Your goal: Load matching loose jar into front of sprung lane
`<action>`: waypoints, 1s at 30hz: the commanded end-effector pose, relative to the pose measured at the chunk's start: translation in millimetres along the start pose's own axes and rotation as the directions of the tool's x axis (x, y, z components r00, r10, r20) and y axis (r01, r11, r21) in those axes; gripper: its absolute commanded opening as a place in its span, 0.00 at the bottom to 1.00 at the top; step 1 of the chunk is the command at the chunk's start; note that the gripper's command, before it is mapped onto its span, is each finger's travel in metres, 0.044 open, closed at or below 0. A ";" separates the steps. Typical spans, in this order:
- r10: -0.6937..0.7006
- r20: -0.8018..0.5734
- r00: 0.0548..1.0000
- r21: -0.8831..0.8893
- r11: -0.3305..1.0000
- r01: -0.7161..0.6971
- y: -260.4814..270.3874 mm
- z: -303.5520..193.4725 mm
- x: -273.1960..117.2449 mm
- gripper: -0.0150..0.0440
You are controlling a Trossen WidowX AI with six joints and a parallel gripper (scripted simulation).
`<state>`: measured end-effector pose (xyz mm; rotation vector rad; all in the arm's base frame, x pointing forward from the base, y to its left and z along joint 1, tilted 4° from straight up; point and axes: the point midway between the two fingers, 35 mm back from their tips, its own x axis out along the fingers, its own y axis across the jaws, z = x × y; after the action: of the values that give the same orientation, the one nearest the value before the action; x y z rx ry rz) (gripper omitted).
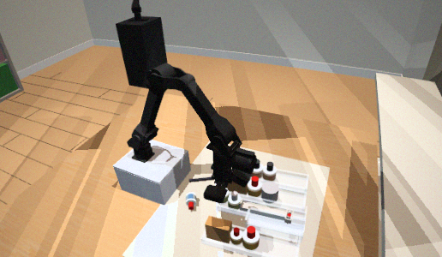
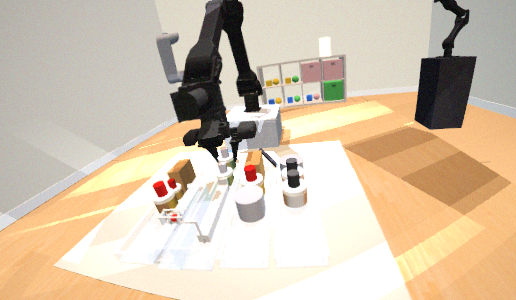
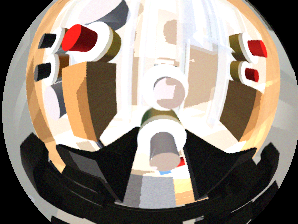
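One grey-capped jar [image 2: 224, 155] [image 3: 164, 150] is gripped by the fingers [image 2: 224, 151], its base hidden from the wrist view.

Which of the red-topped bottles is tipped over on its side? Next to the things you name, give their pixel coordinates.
The small blue-and-white bottle [image 1: 190, 199] by the light grey block [image 1: 140, 184] under the arm; its red cap points away from that block's top, while the other red-capped bottles stand upright.
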<state>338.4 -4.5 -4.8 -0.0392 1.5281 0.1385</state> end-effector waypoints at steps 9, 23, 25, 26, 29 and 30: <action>-0.002 0.035 0.999 -0.002 1.000 0.002 0.1 14.5 -5.6 0.25; -0.002 0.035 0.999 -0.002 1.000 0.002 0.3 19.2 -6.0 0.25; -0.002 0.035 0.999 -0.002 1.000 0.002 0.3 19.4 -6.0 0.25; -0.002 0.035 0.999 -0.002 1.000 0.002 0.3 19.4 -6.0 0.25; -0.002 0.035 0.999 -0.002 1.000 0.002 0.3 19.4 -6.0 0.25; -0.002 0.035 0.999 -0.002 1.000 0.002 0.3 19.4 -6.0 0.25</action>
<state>348.1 -3.2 -2.1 -0.0400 1.5246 0.1390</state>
